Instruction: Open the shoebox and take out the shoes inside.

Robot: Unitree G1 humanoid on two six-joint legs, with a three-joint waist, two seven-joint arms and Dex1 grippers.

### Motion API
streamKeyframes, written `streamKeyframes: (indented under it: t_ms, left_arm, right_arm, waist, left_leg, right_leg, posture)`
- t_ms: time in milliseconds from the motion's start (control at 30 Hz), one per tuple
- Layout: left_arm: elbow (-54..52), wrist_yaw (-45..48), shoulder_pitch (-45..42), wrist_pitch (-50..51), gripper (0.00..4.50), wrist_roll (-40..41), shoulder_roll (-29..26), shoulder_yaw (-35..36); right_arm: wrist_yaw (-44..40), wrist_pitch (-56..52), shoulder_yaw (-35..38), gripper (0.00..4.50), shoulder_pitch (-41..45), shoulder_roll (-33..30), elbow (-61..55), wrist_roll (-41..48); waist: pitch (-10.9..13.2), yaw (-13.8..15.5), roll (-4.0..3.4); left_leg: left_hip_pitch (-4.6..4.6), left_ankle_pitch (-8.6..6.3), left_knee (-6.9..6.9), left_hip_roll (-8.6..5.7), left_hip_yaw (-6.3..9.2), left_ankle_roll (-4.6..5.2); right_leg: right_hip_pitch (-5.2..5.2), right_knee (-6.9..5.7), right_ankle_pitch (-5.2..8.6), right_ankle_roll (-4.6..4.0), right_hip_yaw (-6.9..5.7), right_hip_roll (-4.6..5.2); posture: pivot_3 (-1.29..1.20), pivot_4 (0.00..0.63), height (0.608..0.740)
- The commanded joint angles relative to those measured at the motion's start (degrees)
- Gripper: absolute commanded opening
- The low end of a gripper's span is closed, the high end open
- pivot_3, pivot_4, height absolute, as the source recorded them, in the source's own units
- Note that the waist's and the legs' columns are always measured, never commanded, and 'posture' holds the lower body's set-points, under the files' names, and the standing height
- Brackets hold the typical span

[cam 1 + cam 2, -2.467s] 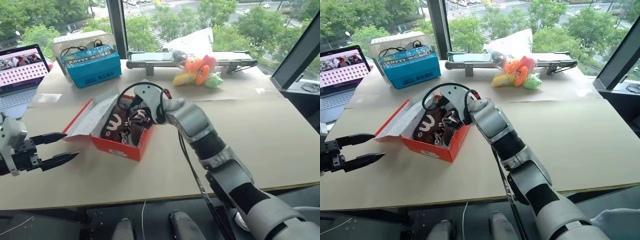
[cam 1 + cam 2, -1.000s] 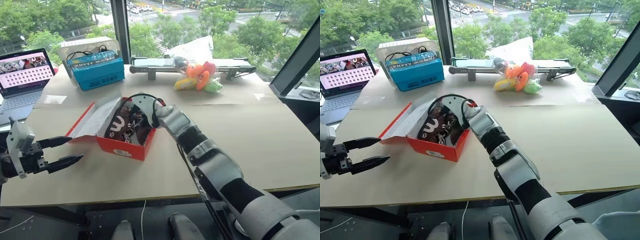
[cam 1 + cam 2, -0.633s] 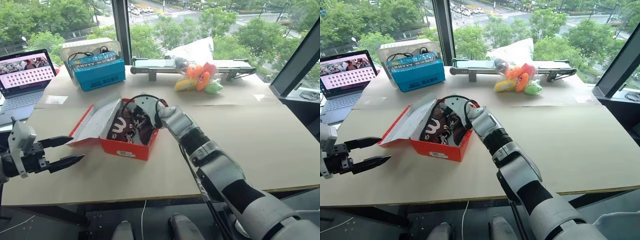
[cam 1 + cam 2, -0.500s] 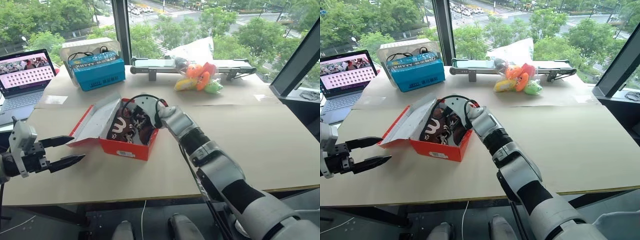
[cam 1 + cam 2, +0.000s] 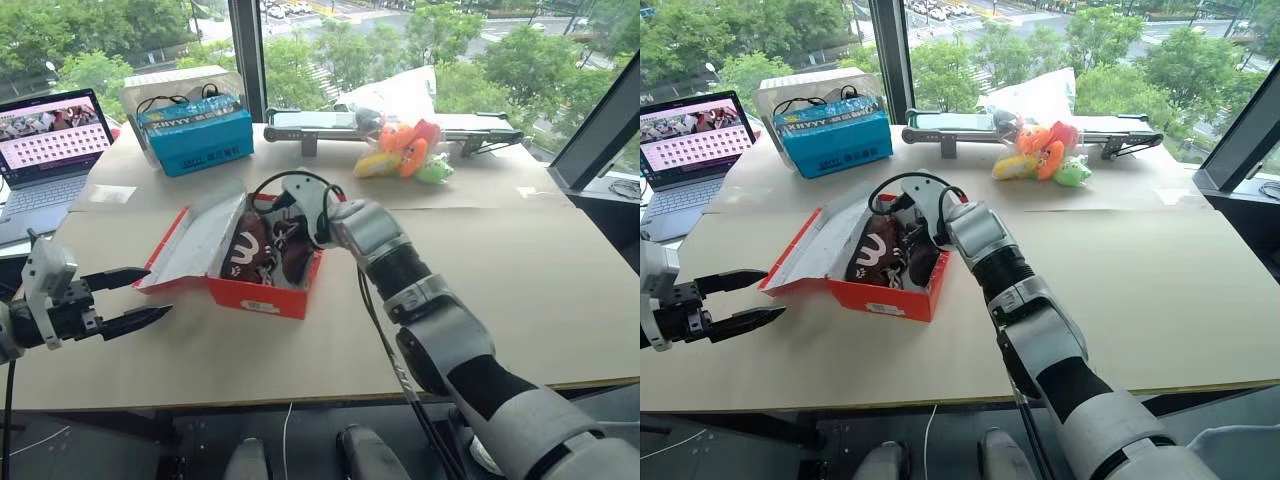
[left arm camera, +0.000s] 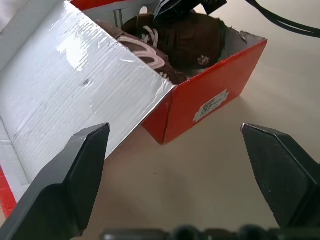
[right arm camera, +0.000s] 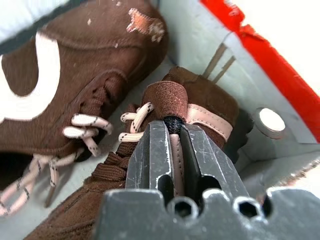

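Tabletop by the window: shoebox (image 5: 235, 262) lying open, shoes (image 5: 890, 250) inside.
Right gripper (image 7: 172, 145) is clamped on the nearer shoe's (image 7: 165, 165) tongue, reaching in at a slant; left gripper (image 5: 125, 300) waits spread, beside the box.

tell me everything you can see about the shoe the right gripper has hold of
The shoe is small and dark brown, suede-like, with pale laces and a pinkish lining. It lies in the open red shoebox on its grey-white floor, beside the other shoe, on the side away from the lid. The right gripper is shut on its tongue, at the collar.
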State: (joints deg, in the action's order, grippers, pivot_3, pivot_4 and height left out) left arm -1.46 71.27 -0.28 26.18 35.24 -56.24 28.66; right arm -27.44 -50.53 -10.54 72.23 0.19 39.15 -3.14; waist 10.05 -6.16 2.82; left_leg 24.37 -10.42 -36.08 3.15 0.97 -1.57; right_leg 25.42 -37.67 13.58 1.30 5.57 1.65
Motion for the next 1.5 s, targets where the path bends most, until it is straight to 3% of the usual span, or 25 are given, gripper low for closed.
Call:
streamKeyframes:
  t_ms: [33,167,433,733,833,933,1100,1233,1500]
  left_arm:
    - [0.0,0.62,-1.58,-1.46,4.5,-0.36,-1.09,0.13]
    - [0.35,0.99,-2.09,-1.47,4.5,-0.76,-1.08,-0.11]
    - [0.89,1.84,-3.1,-1.4,4.5,-1.35,-1.27,-0.39]
    - [1.88,2.68,-5.41,-1.39,4.5,-1.63,-1.94,-0.96]
    - [2.11,2.63,-6.22,-1.22,4.5,-1.62,-2.03,-1.3]
    - [1.35,2.21,-7.16,-0.45,4.5,-1.28,-1.73,-2.16]
    - [2.08,2.29,-9.11,-0.23,4.5,-1.41,-1.87,-3.87]
    - [3.18,2.38,-11.52,-0.3,4.5,-1.77,-1.73,-5.7]
    - [3.93,2.38,-13.05,-0.52,4.5,-1.92,-1.59,-6.94]
  right_arm:
    - [0.17,-4.08,1.57,0.01,0.73,-0.67,-7.44,1.72]
    - [0.24,-8.03,2.1,0.01,0.99,-1.25,-13.37,3.02]
    - [0.91,-15.37,5.62,0.01,2.19,-1.56,-23.83,7.99]
    - [9.24,-16.4,24.01,0.01,7.55,-2.52,-31.44,15.86]
    - [11.85,-7.32,25.76,0.01,4.63,-6.0,-33.57,14.82]
    - [12.33,3.45,24.43,0.01,-5.2,-10.48,-35.95,12.05]
    - [11.7,15.43,22.21,0.01,-16.99,-11.66,-33.71,11.07]
    - [10.12,26.91,22.87,0.01,-20.85,-10.42,-25.38,12.32]
    - [7.64,43.2,24.58,0.01,-19.2,-9.81,-7.71,14.82]
  waist:
    - [-0.03,0.08,0.07]
    - [-0.04,0.04,0.08]
    - [-0.02,0.08,0.05]
    - [0.01,0.58,0.03]
    - [0.0,0.83,0.04]
    - [-0.06,1.15,0.14]
    - [0.08,0.64,-0.08]
    - [0.2,-0.47,-0.28]
    - [0.2,-0.83,-0.28]
  left_leg:
    - [0.08,0.0,0.07,0.0,0.0,0.0]
    - [0.71,0.0,0.14,0.0,-0.02,0.0]
    - [0.81,0.0,0.13,0.01,-0.04,0.0]
    - [0.79,0.07,0.01,0.0,0.06,-0.09]
    - [0.78,0.07,0.01,0.0,0.09,-0.09]
    - [0.78,0.08,0.01,-0.05,0.1,-0.09]
    - [0.77,0.09,-0.04,-0.1,0.01,-0.11]
    - [0.67,0.19,0.03,-0.07,0.02,-0.1]
    - [0.51,0.28,0.01,-0.06,0.09,-0.18]
  right_leg:
    - [0.1,0.0,0.0,-0.01,0.0,0.0]
    - [0.86,-0.15,-0.01,-0.04,0.0,-0.01]
    - [0.93,-0.13,-0.01,-0.04,-0.04,0.0]
    - [0.91,-0.35,-0.04,-0.07,-0.13,-0.02]
    - [0.83,-0.28,-0.03,-0.06,-0.18,0.0]
    - [0.77,-0.21,-0.02,-0.05,-0.19,0.05]
    - [0.79,-0.3,-0.03,-0.02,-0.08,0.08]
    - [0.87,-0.45,-0.1,-0.11,0.05,-0.08]
    - [0.67,-0.41,-0.17,-0.08,0.03,-0.11]
  posture:
    - [0.0,0.15,0.736]
    - [0.0,0.15,0.736]
    - [0.0,0.15,0.736]
    - [0.0,0.15,0.736]
    - [0.0,0.15,0.736]
    - [0.0,0.15,0.736]
    - [0.0,0.15,0.736]
    - [0.0,0.15,0.736]
    - [0.0,0.15,0.736]
